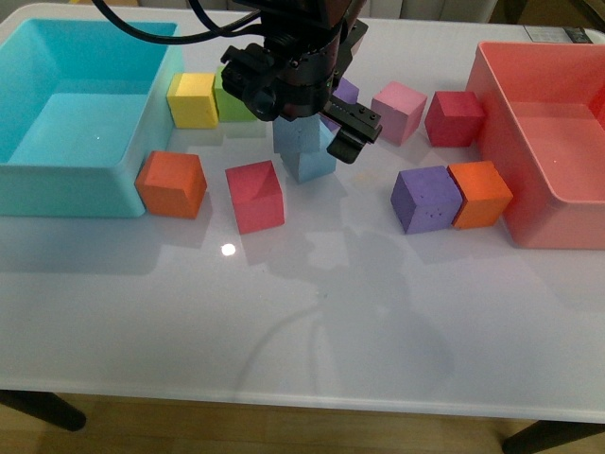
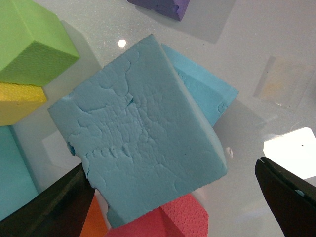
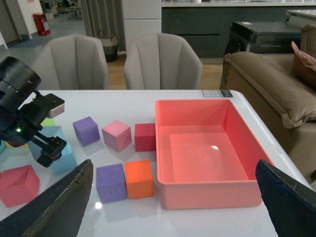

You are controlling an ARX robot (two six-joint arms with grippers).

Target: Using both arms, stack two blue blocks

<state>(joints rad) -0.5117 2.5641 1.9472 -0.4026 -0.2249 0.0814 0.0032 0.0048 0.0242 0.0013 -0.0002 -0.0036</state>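
Two blue blocks stand stacked near the table's middle back: the upper one [image 1: 296,135] rests askew on the lower one [image 1: 312,163]. My left gripper [image 1: 304,118] hangs open right over the stack. In the left wrist view the upper block [image 2: 143,133] fills the frame, with the lower block [image 2: 202,94] showing beyond it. The black fingers [image 2: 44,207] stand wide on either side, clear of the foam. My right gripper [image 3: 173,207] is open and empty, held high off to the right. From there the stack [image 3: 61,155] shows under the left arm [image 3: 19,113].
A teal bin [image 1: 57,180] stands at the left and a pink-red bin [image 1: 544,232] at the right. Around the stack lie red [image 1: 255,196], orange [image 1: 172,183], yellow [image 1: 193,99], green [image 1: 232,102], purple [image 1: 426,199], orange [image 1: 480,194], pink [image 1: 400,112] and dark red [image 1: 455,118] cubes.
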